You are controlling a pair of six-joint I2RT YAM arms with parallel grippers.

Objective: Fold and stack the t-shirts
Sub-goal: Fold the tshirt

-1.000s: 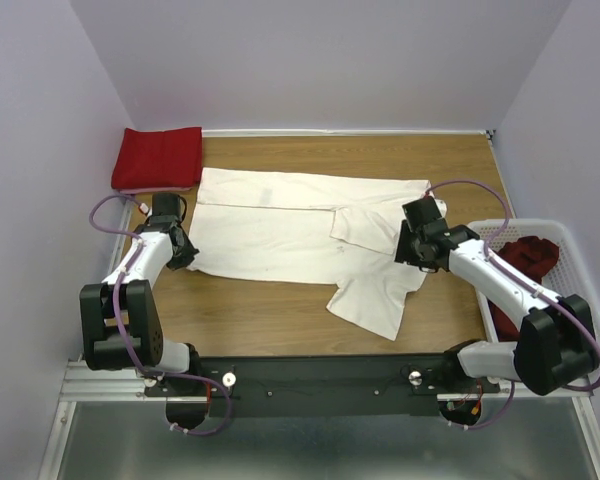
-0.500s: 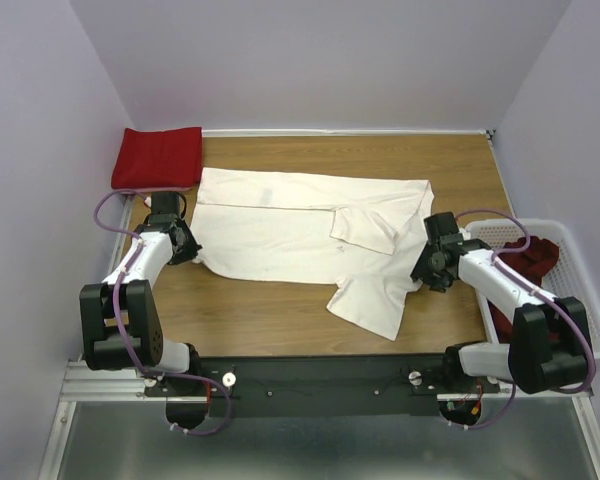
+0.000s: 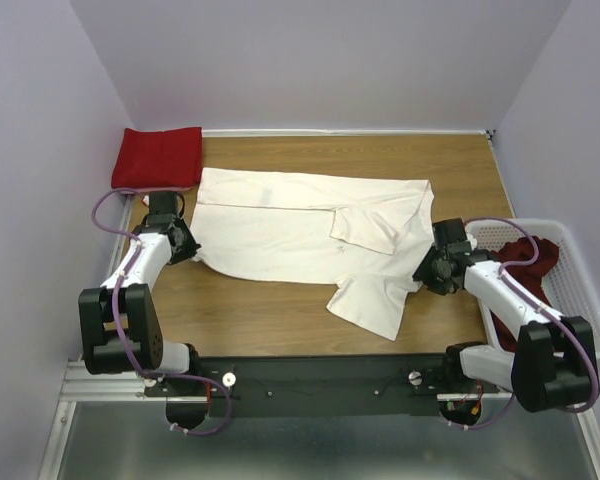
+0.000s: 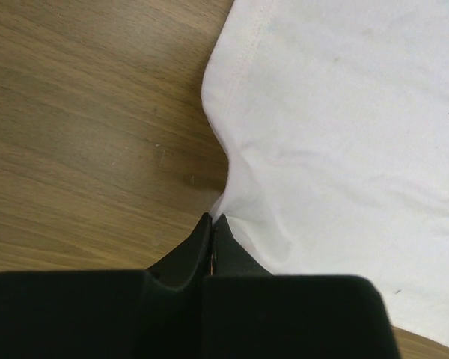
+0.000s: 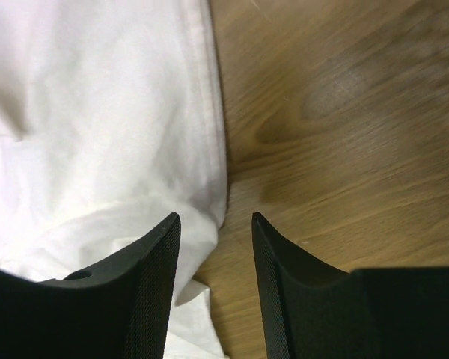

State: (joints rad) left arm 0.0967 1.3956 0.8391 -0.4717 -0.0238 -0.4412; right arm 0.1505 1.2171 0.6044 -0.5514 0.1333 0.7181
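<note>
Tabletop (image 3: pixel 380 160), overhead-only folded red t-shirt (image 3: pixel 158 157)

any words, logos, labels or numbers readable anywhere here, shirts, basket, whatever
None can be read.
The cream-white t-shirt, red t-shirt, dark red t-shirt and white basket show no readable print, label or number in any view.

cream-white t-shirt (image 3: pixel 280 232) | bright red t-shirt (image 3: pixel 160 157) | dark red t-shirt (image 3: pixel 528 258) | white lattice basket (image 3: pixel 578 262) | brown woodgrain table (image 3: pixel 380 160)
</note>
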